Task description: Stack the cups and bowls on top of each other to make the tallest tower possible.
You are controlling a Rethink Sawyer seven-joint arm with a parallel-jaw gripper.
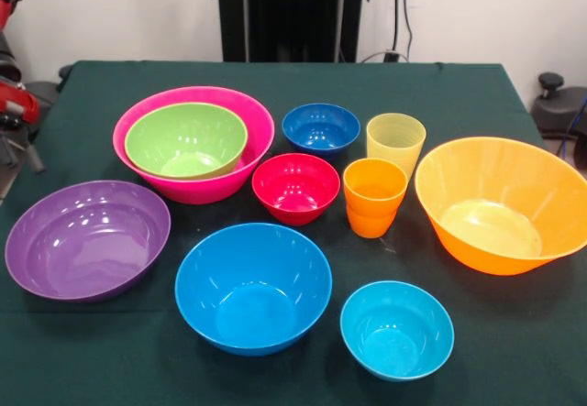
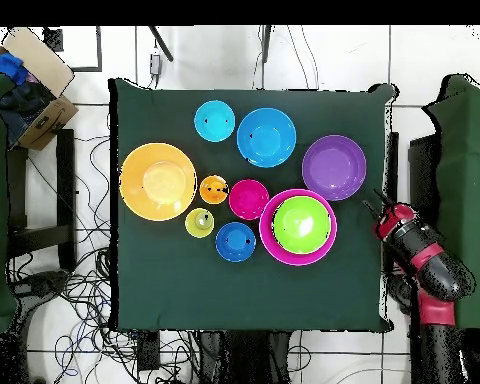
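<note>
The lime green bowl sits nested in the large pink bowl. Standing apart on the cloth are the purple bowl, sky blue bowl, cyan bowl, red bowl, dark blue bowl and large orange bowl. The pale yellow cup and orange cup stand upright side by side. In the overhead view my gripper hangs beyond the table's right edge, near the purple bowl and pink bowl, holding nothing that I can see.
The table wears a dark green cloth. My red arm lies off the table's right side in the overhead view and shows at the left edge of the front view. A cardboard box and cables lie on the floor.
</note>
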